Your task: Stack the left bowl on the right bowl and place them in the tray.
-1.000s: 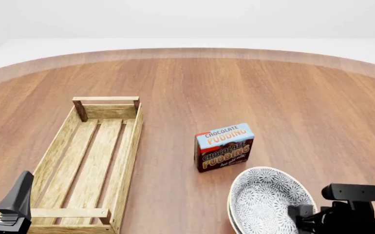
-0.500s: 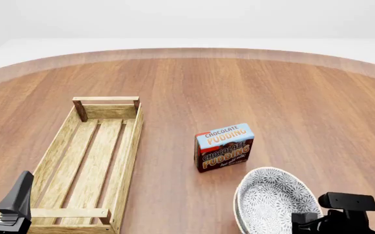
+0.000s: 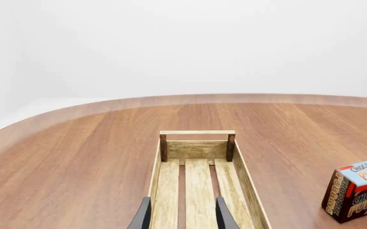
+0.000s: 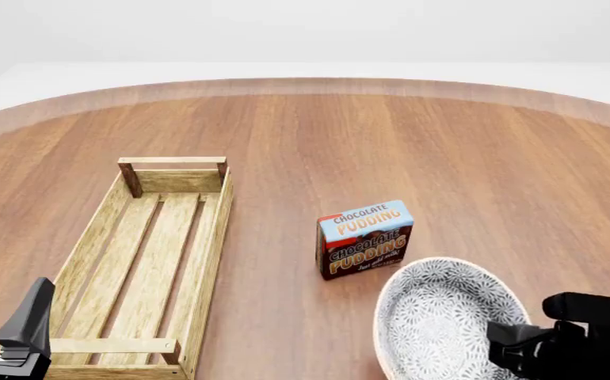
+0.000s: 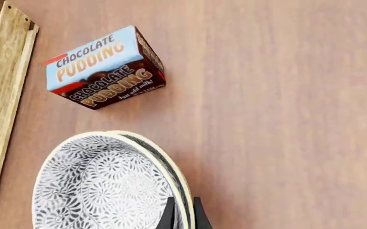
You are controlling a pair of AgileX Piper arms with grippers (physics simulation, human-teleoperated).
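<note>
My right gripper [image 5: 183,213] is clamped on the rim of the stacked bowls [image 4: 447,321]. In the right wrist view its two dark fingers stand close together with the thin rim edge between them. In the front view the gripper body [image 4: 569,342] sits at the near right corner of the picture, against the bowls' right side. The fingertips themselves are hidden there.

The stack consists of two patterned bowls, grey-and-white inside, one nested in the other. The right wrist view shows two rims, slightly offset [image 5: 148,157]. The stack appears tilted, with its opening turned partly toward the camera. I cannot tell whether its underside touches the table [image 4: 390,142].

Just beyond the bowls stands the chocolate pudding box [image 4: 364,238], upright on the table. A narrow gap appears to separate it from the bowl rim.

The tray [image 4: 83,261] lies well apart to the left, its long side running away from me. It has a slatted bottom and darker corner posts. Nothing lies in it.

My left gripper [image 3: 182,217] hangs over the near end of the tray. Its fingers [image 3: 144,215] are apart, holding nothing, with the middle slat visible between them. In the front view, only part of this gripper [image 4: 14,336] shows, at the lower left corner.
</note>
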